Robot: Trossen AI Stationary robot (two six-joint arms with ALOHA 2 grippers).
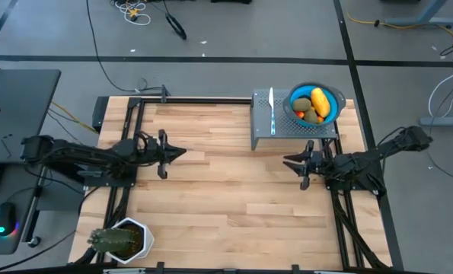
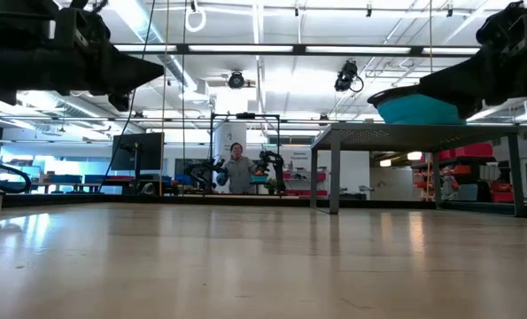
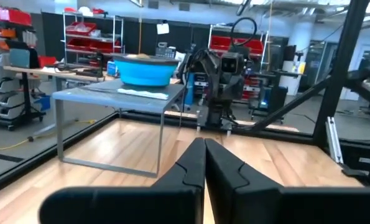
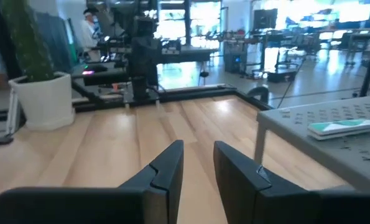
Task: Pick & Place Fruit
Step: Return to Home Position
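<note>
Fingers of my left gripper [image 3: 204, 142] were pressed together, empty; those of the right gripper [image 4: 198, 144] stood narrowly apart, both above the counter [image 1: 234, 190]. Farther off I saw the fruit [image 1: 315, 105] in the blue strainer bowl [image 1: 293, 99] on the shelf [image 1: 287, 128], knife [image 1: 272, 109] beside it.

Grey floor [image 1: 226, 38] with dark tape lines [image 1: 211, 59] and loose cables [image 1: 135, 9] surrounds the pale wooden counter [image 1: 234, 190]. Well beyond the left pincer [image 3: 204, 144] stand metal racks [image 3: 90, 38] holding what look like red bins [image 3: 84, 28]. Bright strip lights [image 2: 245, 49] run along the open ceiling [image 2: 281, 22] overhead.
</note>
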